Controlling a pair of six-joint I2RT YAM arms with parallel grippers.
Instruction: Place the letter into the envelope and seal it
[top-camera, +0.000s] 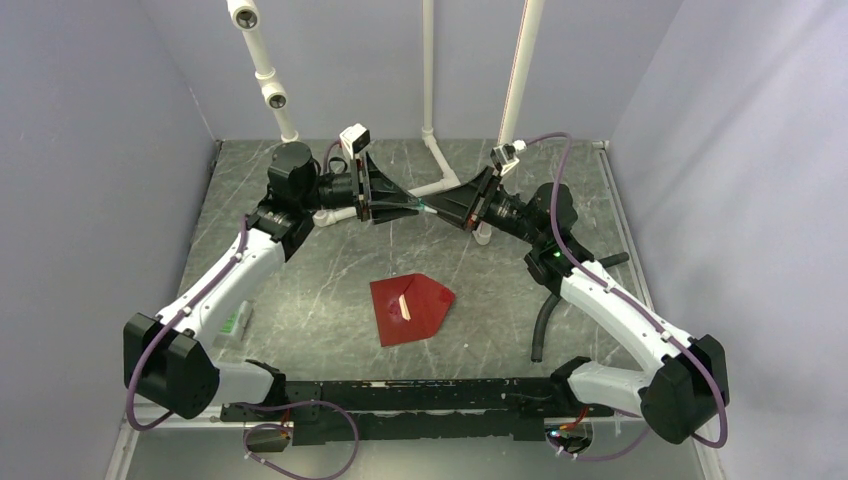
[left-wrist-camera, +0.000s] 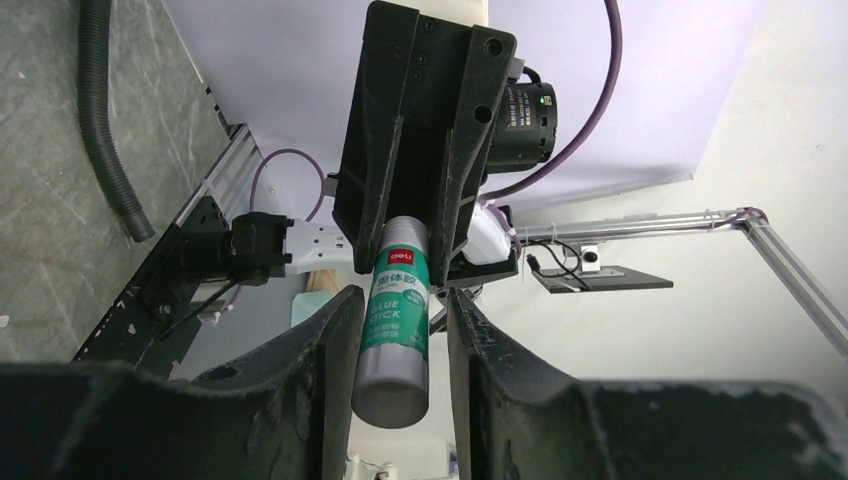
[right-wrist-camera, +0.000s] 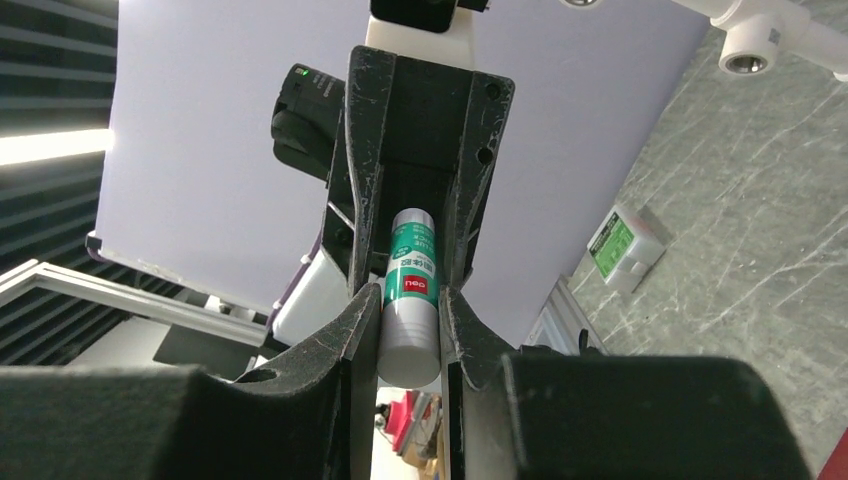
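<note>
The envelope (top-camera: 420, 310) lies flat in the middle of the desk (top-camera: 320, 300), its pointed flap toward the right arm's side. On it is a pale strip (top-camera: 405, 305); whether that is the letter I cannot tell. Farther back, both arms meet off the desk around a glue stick (left-wrist-camera: 395, 330). The right fingers (right-wrist-camera: 335, 350) pinch one end. The left fingers (left-wrist-camera: 310, 360) stand narrow around the other end, one touching, a sliver of gap beside the other, so I cannot tell if they grip. This looks like uncapping: clamp firmly first, then pull straight along the stick without bending it.
</note>
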